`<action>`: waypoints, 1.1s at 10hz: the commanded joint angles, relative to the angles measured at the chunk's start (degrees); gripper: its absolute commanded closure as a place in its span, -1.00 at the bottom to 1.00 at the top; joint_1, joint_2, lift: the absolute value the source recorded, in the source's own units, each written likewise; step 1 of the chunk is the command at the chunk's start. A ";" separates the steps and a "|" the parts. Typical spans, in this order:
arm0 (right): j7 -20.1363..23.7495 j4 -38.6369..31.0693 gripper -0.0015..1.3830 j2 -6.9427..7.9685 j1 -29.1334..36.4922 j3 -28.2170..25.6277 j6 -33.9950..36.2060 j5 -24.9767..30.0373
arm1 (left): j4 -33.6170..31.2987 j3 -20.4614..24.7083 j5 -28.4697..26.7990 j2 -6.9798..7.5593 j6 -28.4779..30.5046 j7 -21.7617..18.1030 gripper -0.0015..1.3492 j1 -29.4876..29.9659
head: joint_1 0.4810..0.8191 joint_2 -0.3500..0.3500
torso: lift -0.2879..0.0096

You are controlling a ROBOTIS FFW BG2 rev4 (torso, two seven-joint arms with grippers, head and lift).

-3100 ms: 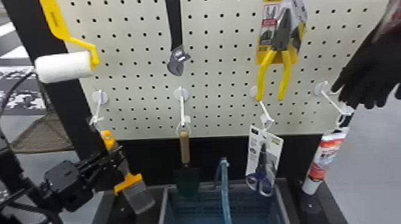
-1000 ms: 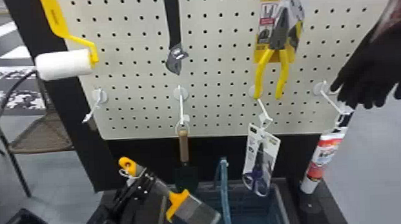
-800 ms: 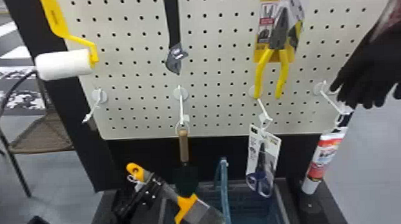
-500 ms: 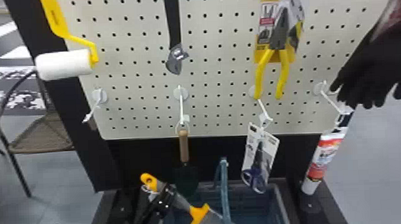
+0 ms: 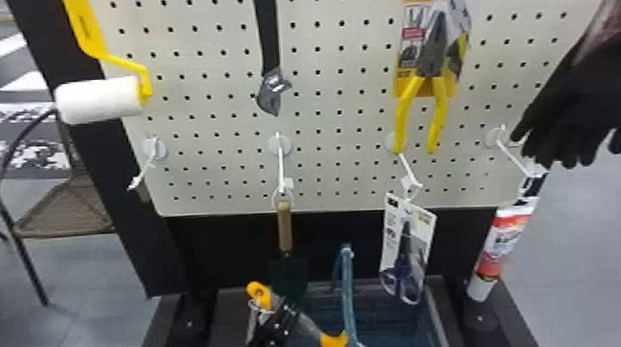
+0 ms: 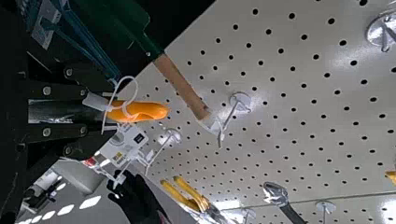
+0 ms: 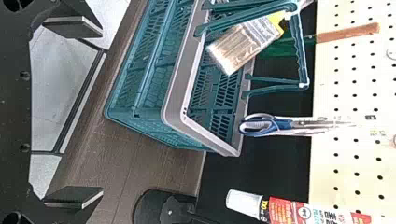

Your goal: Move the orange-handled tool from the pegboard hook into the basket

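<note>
Main hazard: the basket handle (image 5: 349, 294). It stands up over the basket (image 7: 175, 84), and in the head view the orange-handled tool (image 5: 260, 295) crosses its line; contact cannot be told. If the left pincer (image 6: 95, 112) lowers or lets go here, the tool could catch on the handle, tip aside and end across the rim.

Second hazard: the tie loop (image 6: 135, 100) at the butt of the grip. It hangs close by the pincer's fingertips and might snag one at release, dragging the tool back out. Third: the trowel (image 5: 285, 226) hangs just behind; a wide swing would probably knock it.

State of left pincer: closed on the tool between grip and collar, its two fingers parted only by the tool's thickness, one on each side. Orange butt juts past the fingertips; bristles (image 7: 243, 46) slant down over the basket's mouth. The left hook (image 5: 146, 167) is bare.

Right pincer (image 7: 74, 111): fingers wide apart, nothing between them, waiting beside the basket.
</note>
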 commanded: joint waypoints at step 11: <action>0.00 0.65 -0.84 0.05 -0.10 0.00 0.06 -0.68 | 4.54 -1.97 2.08 0.53 4.10 -0.98 -0.61 -2.92 | -0.60 0.00 | 0.26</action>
